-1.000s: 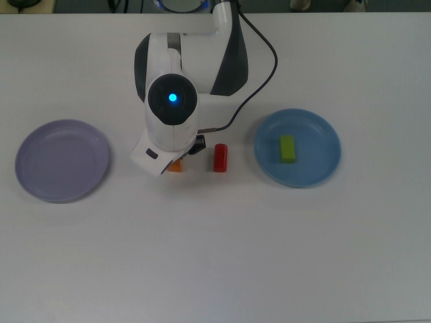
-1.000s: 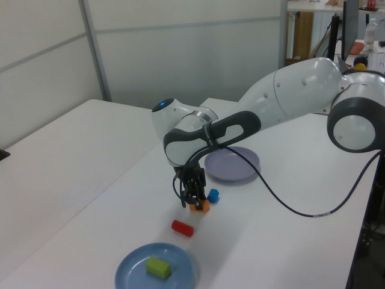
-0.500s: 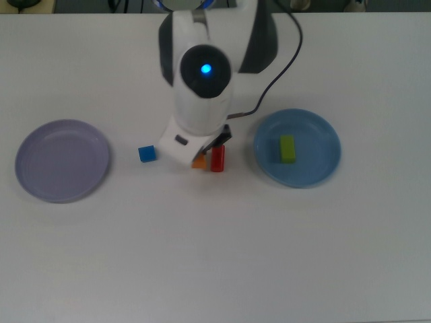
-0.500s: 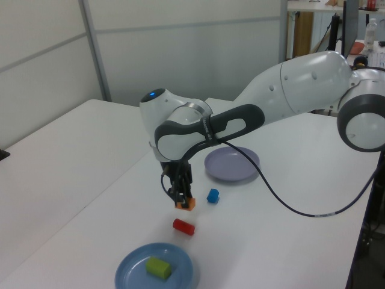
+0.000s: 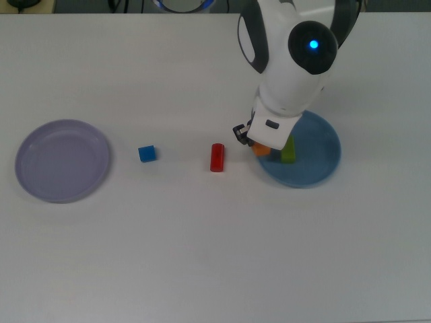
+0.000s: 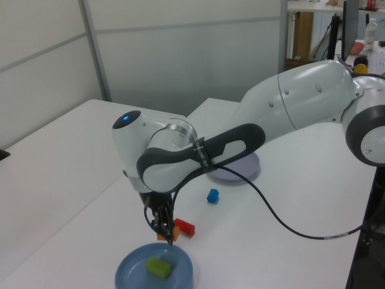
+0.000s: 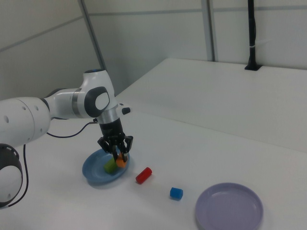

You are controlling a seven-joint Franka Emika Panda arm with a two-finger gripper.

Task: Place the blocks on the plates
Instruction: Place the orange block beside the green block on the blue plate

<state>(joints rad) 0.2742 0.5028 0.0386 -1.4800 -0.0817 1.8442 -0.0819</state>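
Note:
My gripper (image 7: 119,159) is shut on the orange block (image 7: 120,163), holding it just above the left rim of the light blue plate (image 5: 316,168) in the top view. The orange block (image 5: 261,151) peeks out under the arm in the top view, beside the green block (image 5: 288,152) lying on that plate. In the left view the gripper (image 6: 166,231) hangs over the blue plate (image 6: 155,268) with the orange block (image 6: 174,232) in it. The red block (image 5: 217,157) and blue block (image 5: 147,153) lie on the table. The lavender plate (image 5: 62,160) holds nothing.
The arm's black cable (image 6: 283,205) loops over the table in the left view. A black post (image 7: 251,33) stands at the far table edge in the right view.
The arm has carried the orange block from beside the blue block past the red block to the light blue plate's rim. The other blocks and plates stayed put.

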